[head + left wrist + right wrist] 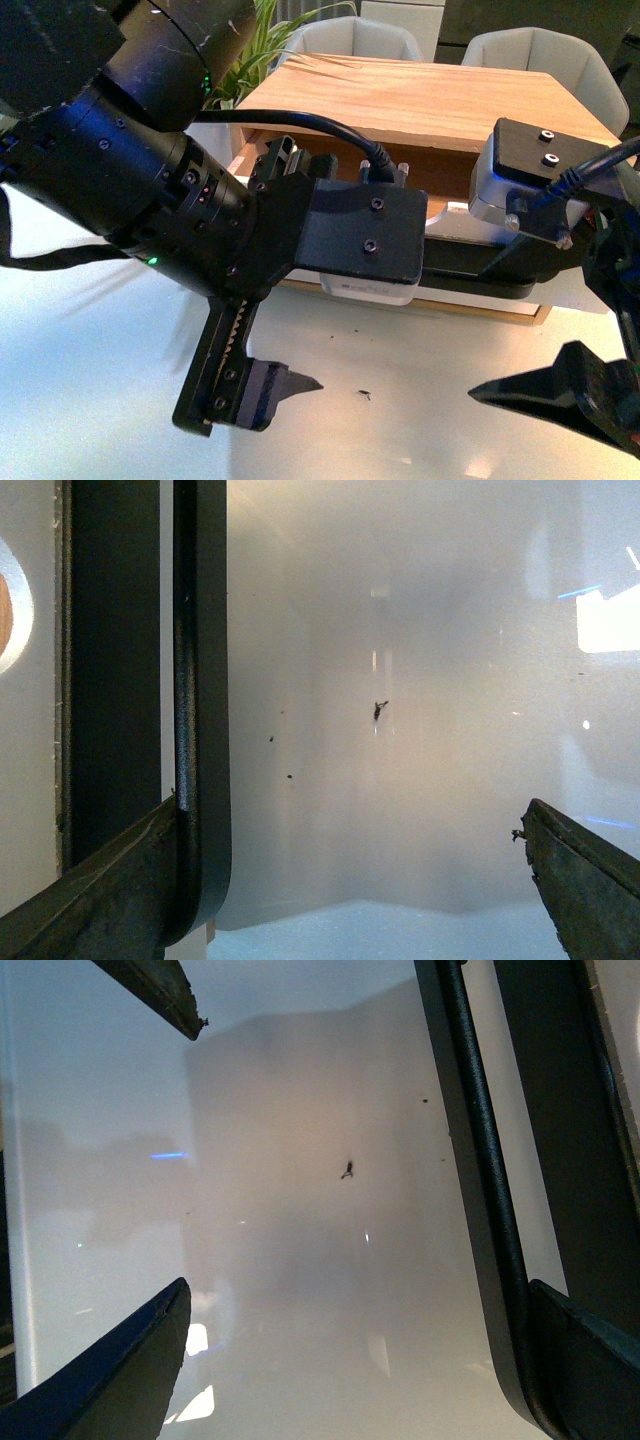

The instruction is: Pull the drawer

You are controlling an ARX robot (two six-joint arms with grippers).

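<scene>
The drawer's white front [30,730] shows in the left wrist view, with wood visible through its half-round notch [8,610]. Its long black bar handle [200,680] [480,1160] [470,265] runs along the front. My left gripper [350,880] is open; one finger [100,890] sits against the bar on the drawer side, the other [585,880] over the table. My right gripper [360,1360] is open too, with one finger [590,1360] past the bar and the other [120,1370] over the table. Nothing is clamped.
The wooden cabinet top [420,100] stands on a glossy white table [400,420] that carries a small dark speck [365,395]. Pale chairs [540,50] and a green plant [260,40] are behind. My left arm [120,170] fills the left foreground.
</scene>
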